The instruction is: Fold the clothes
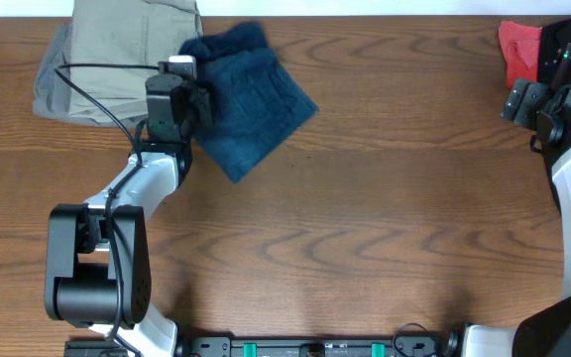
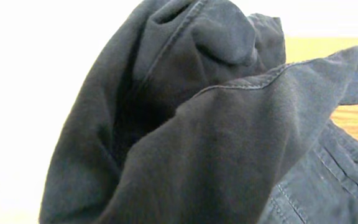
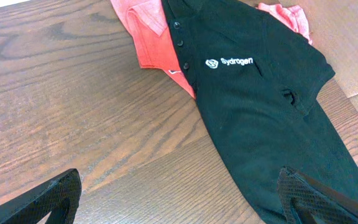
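Observation:
The dark navy shorts lie folded at the back left of the table, bunched at their top left corner. My left gripper is at that corner. In the left wrist view the raised navy cloth fills the frame and hides the fingers, so it looks gripped. My right gripper is at the far right, open and empty above the wood. Just ahead of it lies a black polo shirt on a coral-red piece, which also shows in the overhead view.
A khaki garment lies on a grey piece at the back left, beside the shorts. The wooden table runs across the view, with its far edge just behind the garments.

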You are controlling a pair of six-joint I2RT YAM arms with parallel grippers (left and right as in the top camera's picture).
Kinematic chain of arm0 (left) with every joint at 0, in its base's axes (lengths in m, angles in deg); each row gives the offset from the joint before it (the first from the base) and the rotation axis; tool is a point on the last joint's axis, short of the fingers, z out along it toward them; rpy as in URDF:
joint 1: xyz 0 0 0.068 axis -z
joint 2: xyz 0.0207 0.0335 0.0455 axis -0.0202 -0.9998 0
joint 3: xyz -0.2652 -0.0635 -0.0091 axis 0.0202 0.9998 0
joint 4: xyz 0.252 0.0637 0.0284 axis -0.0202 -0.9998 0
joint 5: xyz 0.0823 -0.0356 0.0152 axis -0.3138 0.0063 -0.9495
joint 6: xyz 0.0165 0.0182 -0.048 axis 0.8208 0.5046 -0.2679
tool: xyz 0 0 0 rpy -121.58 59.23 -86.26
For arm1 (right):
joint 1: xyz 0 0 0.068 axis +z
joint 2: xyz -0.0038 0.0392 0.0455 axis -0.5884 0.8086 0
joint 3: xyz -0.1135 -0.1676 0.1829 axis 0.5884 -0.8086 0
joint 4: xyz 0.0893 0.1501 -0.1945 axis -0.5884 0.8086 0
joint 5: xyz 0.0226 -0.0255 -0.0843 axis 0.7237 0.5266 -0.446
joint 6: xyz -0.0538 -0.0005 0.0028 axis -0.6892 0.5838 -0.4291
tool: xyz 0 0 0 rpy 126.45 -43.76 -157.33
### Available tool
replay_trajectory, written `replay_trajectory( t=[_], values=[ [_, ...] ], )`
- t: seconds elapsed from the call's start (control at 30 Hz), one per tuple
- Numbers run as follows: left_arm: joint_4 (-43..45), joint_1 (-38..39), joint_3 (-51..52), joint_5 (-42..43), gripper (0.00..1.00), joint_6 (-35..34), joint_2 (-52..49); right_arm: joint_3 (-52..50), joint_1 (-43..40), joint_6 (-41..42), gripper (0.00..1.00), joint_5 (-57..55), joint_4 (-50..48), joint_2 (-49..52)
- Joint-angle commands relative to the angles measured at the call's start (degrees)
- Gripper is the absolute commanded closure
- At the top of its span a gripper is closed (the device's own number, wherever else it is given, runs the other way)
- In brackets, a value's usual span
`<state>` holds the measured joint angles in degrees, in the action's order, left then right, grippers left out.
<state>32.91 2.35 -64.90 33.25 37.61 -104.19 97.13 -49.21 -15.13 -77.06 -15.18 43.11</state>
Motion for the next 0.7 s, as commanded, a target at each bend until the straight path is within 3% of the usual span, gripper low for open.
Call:
replay_trajectory(
  t=[0.0,0.17,0.33,0.5,0.67],
  values=[
    [2.69,-0.59,-1.77,-4.57,0.94,7.91,-0.28,0.07,-0.26,0.44,0.01,-0.57,0.00,0.22],
    [8.17,-2.38,-1.77,-6.21,0.94,12.24,-0.68,0.07,-0.33,0.44,0.01,-0.57,0.00,0.22],
    [14.97,-5.18,-1.84,-6.19,0.94,12.35,-0.68,0.07,-0.31,0.44,0.01,-0.57,0.02,0.22],
    [16.20,-7.67,-3.56,-6.12,0.93,12.63,-0.76,0.07,-0.33,0.44,0.01,-0.57,0.00,0.22],
    [17.62,-9.92,-6.91,-5.51,0.85,14.16,-2.89,0.07,-0.31,0.44,0.01,-0.57,0.02,0.22]
  ],
)
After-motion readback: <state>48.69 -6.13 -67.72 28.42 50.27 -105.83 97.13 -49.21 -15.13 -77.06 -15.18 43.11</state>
